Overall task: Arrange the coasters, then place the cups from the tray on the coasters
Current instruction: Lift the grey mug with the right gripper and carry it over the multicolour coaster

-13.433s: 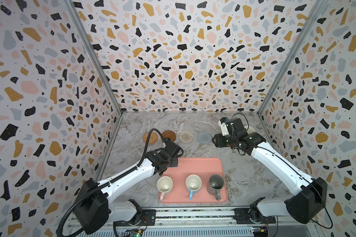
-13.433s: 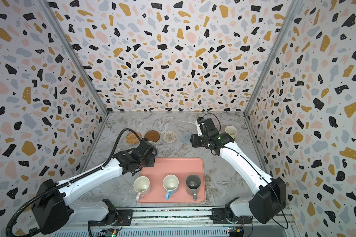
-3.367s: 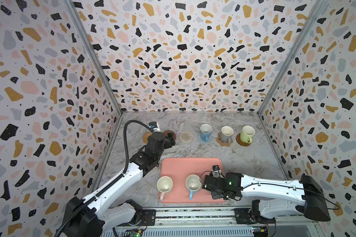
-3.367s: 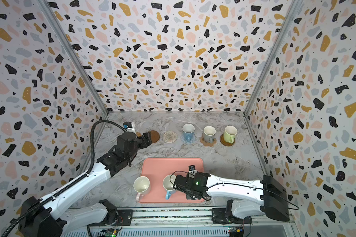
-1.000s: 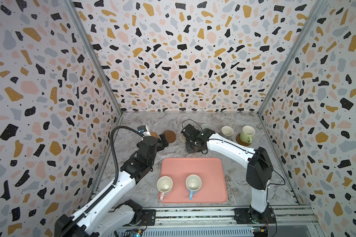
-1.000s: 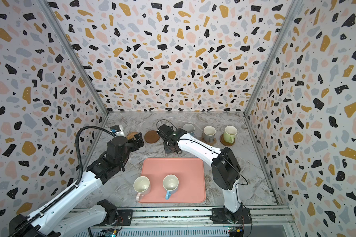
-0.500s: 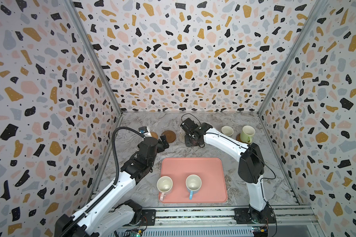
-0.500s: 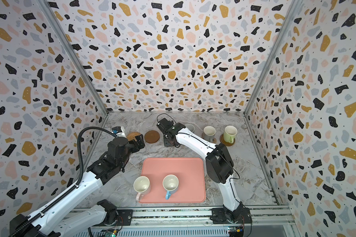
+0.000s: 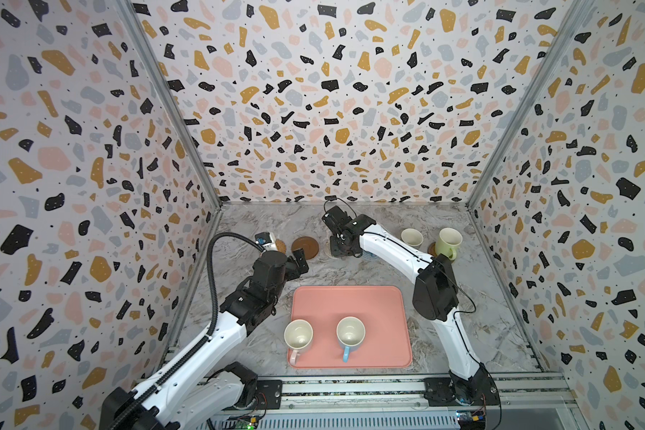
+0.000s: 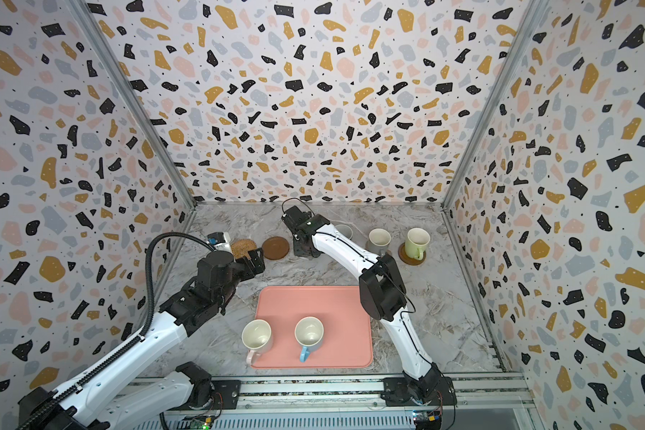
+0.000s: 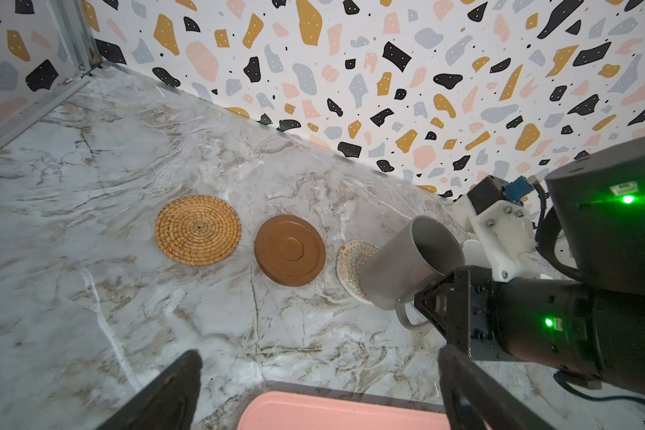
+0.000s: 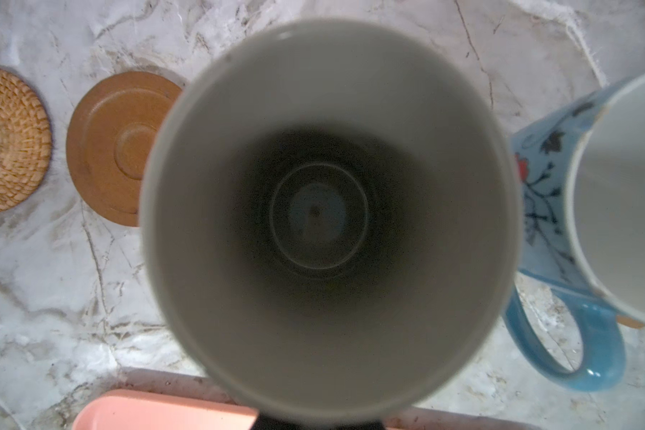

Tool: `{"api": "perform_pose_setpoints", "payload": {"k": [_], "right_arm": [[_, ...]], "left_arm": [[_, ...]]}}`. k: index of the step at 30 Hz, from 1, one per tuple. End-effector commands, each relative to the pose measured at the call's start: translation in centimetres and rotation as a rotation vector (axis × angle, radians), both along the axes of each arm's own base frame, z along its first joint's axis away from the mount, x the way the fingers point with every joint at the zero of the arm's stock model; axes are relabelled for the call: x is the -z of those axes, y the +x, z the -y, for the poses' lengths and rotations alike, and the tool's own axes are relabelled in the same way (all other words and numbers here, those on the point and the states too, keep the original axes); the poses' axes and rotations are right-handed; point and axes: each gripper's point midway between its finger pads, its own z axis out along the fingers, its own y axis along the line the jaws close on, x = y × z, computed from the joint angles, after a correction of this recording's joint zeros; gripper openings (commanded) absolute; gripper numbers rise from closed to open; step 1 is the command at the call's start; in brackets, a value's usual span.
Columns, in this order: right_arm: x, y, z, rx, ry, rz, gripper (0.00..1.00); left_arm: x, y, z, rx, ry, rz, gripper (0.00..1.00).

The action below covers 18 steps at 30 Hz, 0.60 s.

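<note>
Item: dark grey mug (image 11: pixel 410 260), one of six cups. Location: off the tray (image 9: pixel 350 301), beyond its far edge, low over the beige patterned coaster (image 11: pixel 350 264). Whether the base already touches the mat cannot be told. Holder: right gripper (image 11: pixel 425 301), clamped tight on the handle. Orientation: the long axis runs base to mouth and is tipped off upright, with the base down toward the coaster and the mouth leaning up and away from it. The handle faces the tray side, and the right wrist camera looks straight down the bore. Step in hand, as judged: setting the fourth cup on its mat. Next move calls for righting the mug so its base sits flat and centred on the beige round, then releasing the handle without dragging the light mat. Left gripper (image 11: pixel 317 357): jaws spread wide, empty, hovering beyond the tray's far-left corner, facing the vacant dark brown disc (image 11: pixel 289 249) and orange woven round (image 11: pixel 198 230). Remaining on the tray, at its near edge: pale pink mug (image 9: pixel 298 335), light blue mug (image 9: pixel 350 332).
</note>
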Motion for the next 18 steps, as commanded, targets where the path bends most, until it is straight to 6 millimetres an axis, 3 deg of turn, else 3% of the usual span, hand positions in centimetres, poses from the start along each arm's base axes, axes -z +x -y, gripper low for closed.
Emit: {"api": "perform_pose_setpoints", "payload": {"k": [1, 18], "right_arm": [[-4.4, 1.6, -0.3, 0.009, 0.054, 0.097, 0.07], [-4.2, 3.8, -1.2, 0.005, 0.091, 0.116, 0.07]], "left_arm": [[-0.5, -0.2, 0.0, 0.003, -0.029, 0.02, 1.0], [0.1, -0.6, 0.3, 0.019, -0.055, 0.006, 1.0]]}}
